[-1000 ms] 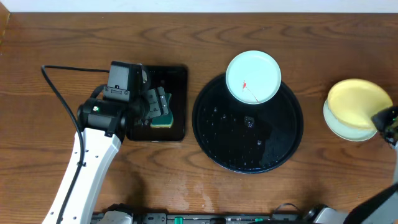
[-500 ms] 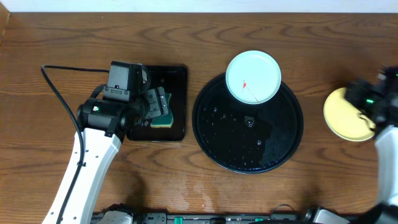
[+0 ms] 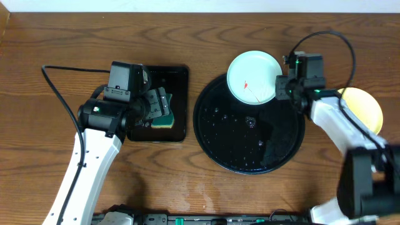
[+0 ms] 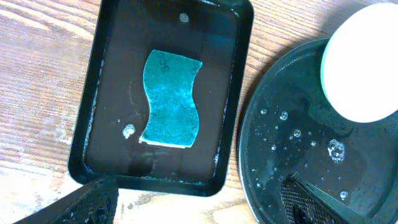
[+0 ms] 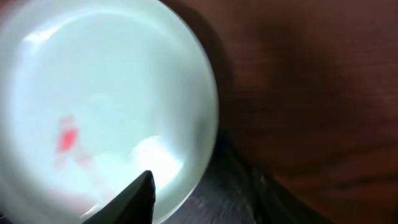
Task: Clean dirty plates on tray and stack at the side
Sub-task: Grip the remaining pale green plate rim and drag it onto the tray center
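Observation:
A pale mint-blue plate (image 3: 254, 77) with a red smear rests on the far rim of the round black tray (image 3: 249, 147). My right gripper (image 3: 284, 87) is open at the plate's right edge; in the right wrist view (image 5: 208, 211) one fingertip (image 5: 134, 199) hangs over the plate (image 5: 99, 99). A pale yellow plate (image 3: 364, 107) lies on another pale plate at the right, partly behind my right arm; the plate under it is hidden. My left gripper (image 3: 153, 107) is open and empty above the rectangular tray, as the left wrist view (image 4: 199, 208) shows.
A small rectangular black tray (image 3: 178, 75) at the left holds a teal sponge (image 4: 171, 99). The round tray (image 4: 298, 155) is wet with droplets. A black cable (image 3: 56, 87) runs from my left arm across the wood.
My right arm has swung left from the yellow plate at the far right to the mint plate on the round tray. My left arm has not moved.

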`<action>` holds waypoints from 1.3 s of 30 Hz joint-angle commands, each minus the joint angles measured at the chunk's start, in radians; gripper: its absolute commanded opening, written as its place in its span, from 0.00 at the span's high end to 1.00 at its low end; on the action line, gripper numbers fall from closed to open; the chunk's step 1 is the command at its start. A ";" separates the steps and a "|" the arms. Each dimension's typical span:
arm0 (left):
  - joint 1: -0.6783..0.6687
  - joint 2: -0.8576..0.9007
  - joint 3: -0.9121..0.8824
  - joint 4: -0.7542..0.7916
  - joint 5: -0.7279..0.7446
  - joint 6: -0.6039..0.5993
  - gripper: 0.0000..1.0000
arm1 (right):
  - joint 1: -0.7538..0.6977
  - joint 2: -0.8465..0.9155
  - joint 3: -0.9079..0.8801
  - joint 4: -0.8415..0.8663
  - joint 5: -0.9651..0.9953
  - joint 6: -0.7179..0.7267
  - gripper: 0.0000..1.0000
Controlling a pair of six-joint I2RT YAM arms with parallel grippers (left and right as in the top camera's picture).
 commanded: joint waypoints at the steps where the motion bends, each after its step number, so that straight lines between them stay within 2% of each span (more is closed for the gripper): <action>1: 0.003 -0.004 0.023 -0.003 -0.002 0.010 0.16 | -0.006 0.076 0.005 0.038 0.032 -0.033 0.53; 5: 0.003 -0.004 0.023 -0.003 -0.002 0.010 0.16 | -0.005 0.149 0.005 0.062 -0.020 0.023 0.50; 7: 0.003 -0.004 0.023 -0.003 -0.002 0.010 0.16 | -0.006 0.181 0.005 0.072 -0.021 0.058 0.56; 8: 0.003 -0.004 0.023 -0.003 -0.002 0.010 0.16 | -0.006 0.199 0.005 0.080 -0.021 0.074 0.68; 9: 0.003 -0.004 0.023 -0.003 -0.002 0.009 0.16 | -0.006 0.208 0.005 0.081 -0.021 0.091 0.88; 10: 0.003 -0.004 0.023 -0.003 -0.002 0.010 0.16 | -0.006 0.208 0.005 0.074 -0.021 0.099 0.96; 11: 0.003 -0.004 0.023 -0.003 -0.002 0.010 0.16 | -0.006 0.207 0.005 0.067 -0.021 0.108 0.99; 14: 0.003 -0.004 0.023 -0.003 -0.002 0.010 0.16 | -0.006 0.168 0.005 0.020 -0.023 0.168 0.99; 20: 0.003 -0.004 0.023 -0.003 -0.002 0.010 0.15 | -0.002 0.005 0.005 -0.180 -0.024 0.325 0.99; 28: 0.003 -0.004 0.023 -0.003 -0.002 0.010 0.16 | 0.052 -0.151 0.005 -0.436 -0.039 0.416 0.99; 31: 0.003 -0.004 0.023 -0.003 -0.002 0.010 0.16 | 0.076 -0.157 0.005 -0.465 -0.019 0.389 0.99; 36: 0.003 -0.004 0.023 -0.003 -0.002 0.009 0.16 | 0.072 -0.156 0.005 -0.381 0.006 0.273 0.99; 39: 0.003 -0.004 0.023 -0.003 -0.002 0.010 0.15 | 0.071 -0.144 0.005 -0.322 0.039 0.207 0.94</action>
